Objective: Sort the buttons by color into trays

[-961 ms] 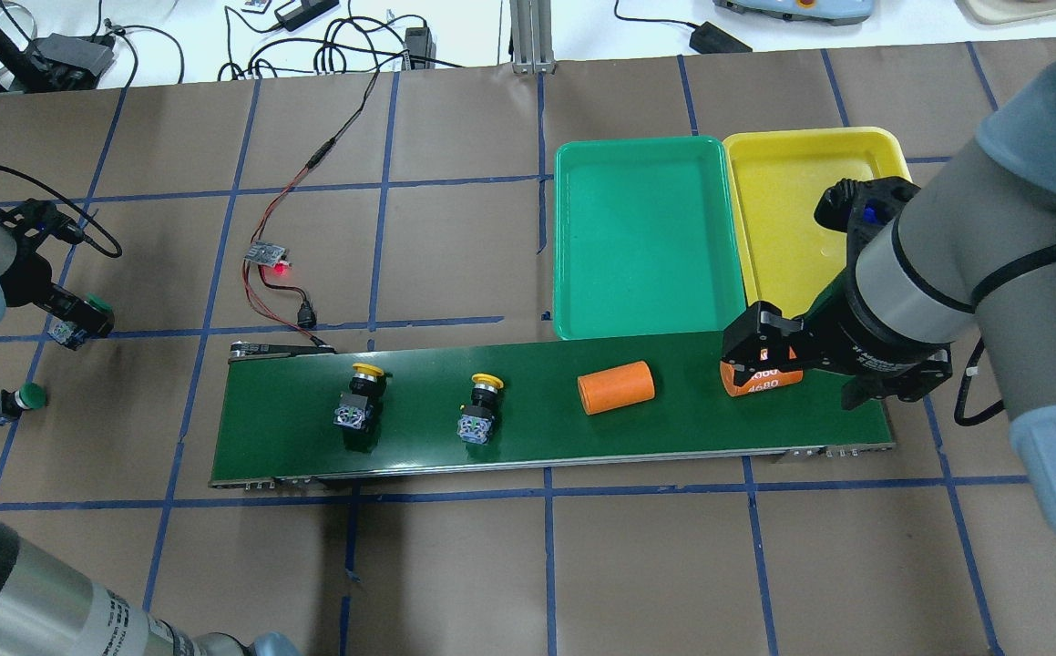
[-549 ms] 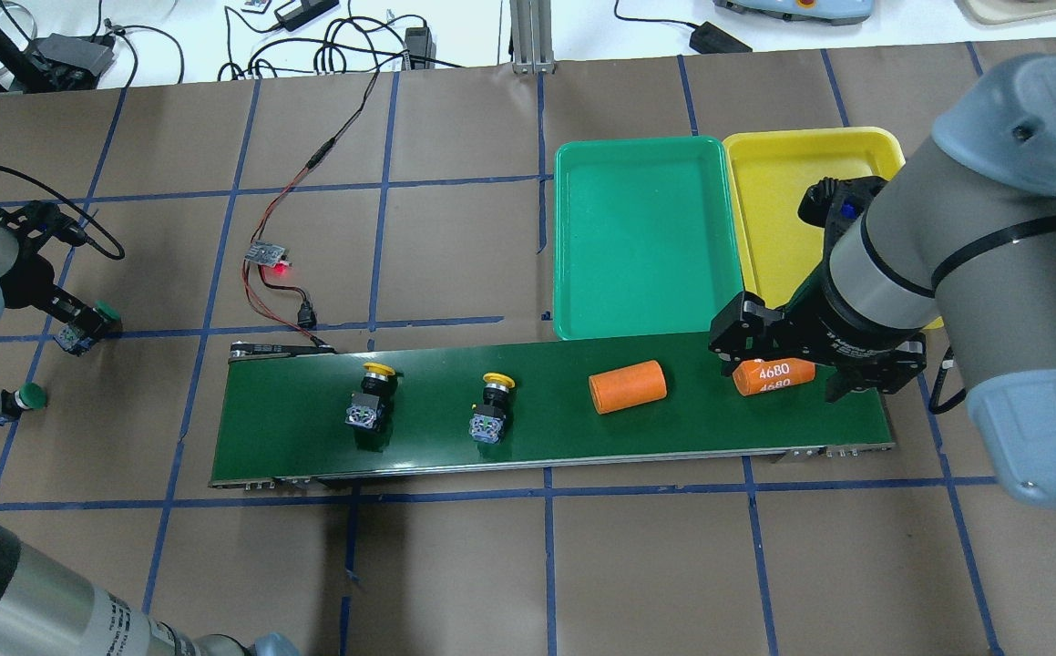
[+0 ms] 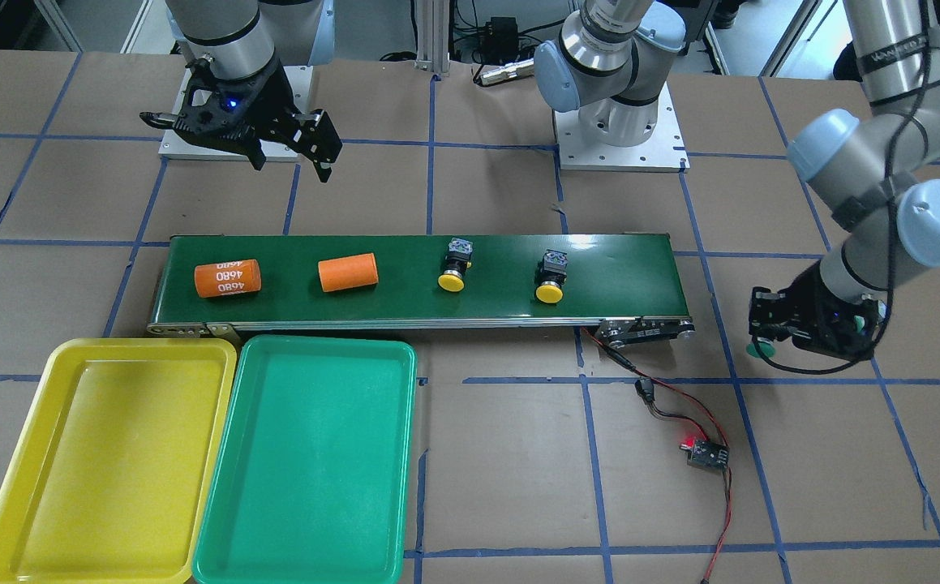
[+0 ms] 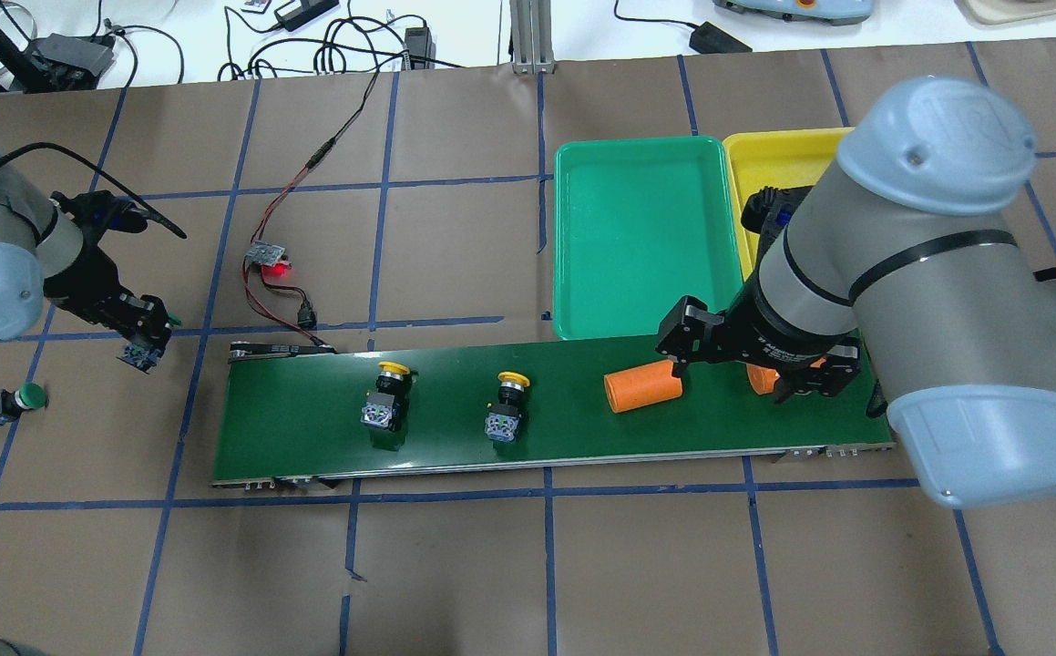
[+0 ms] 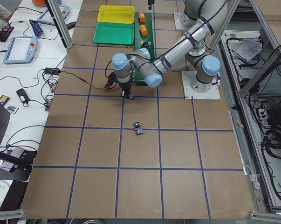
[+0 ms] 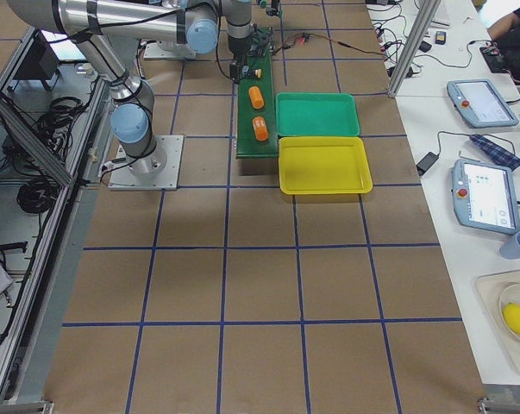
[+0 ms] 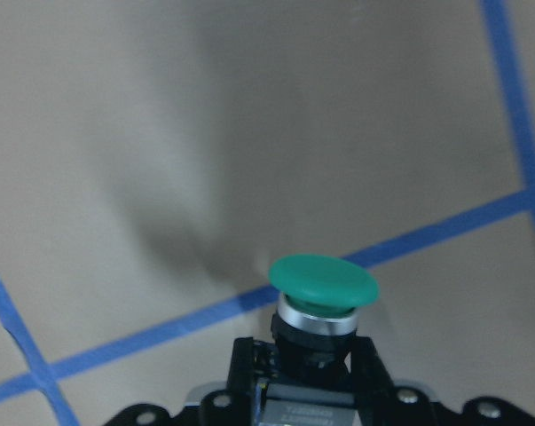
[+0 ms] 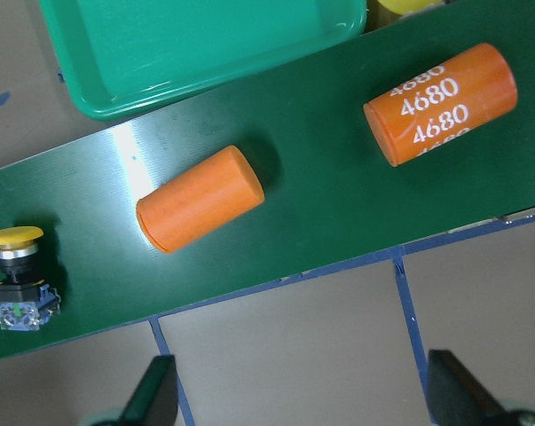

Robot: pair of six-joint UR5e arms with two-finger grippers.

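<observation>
My left gripper (image 4: 143, 343) is shut on a green button (image 7: 323, 279) and holds it just above the table, left of the conveyor belt (image 4: 309, 433). Another green button (image 4: 6, 403) lies on the table further left. Two yellow buttons (image 4: 388, 394) (image 4: 507, 406) ride on the belt, caps pointing away from me. My right gripper (image 4: 730, 375) hangs open over the belt's right part, holding nothing. The green tray (image 4: 641, 237) and the yellow tray (image 4: 769, 173) stand side by side behind the belt, and both look bare inside.
Two orange cylinders lie on the belt: a plain one (image 4: 641, 387) and a numbered one (image 8: 440, 102), which my right wrist partly hides in the overhead view. A small circuit board with a red light (image 4: 268, 255) and its wires lie behind the belt's left end.
My right gripper has moved left over the belt, off the numbered cylinder. My left gripper has carried the green button right, towards the belt's end. Belt items have drifted right.
</observation>
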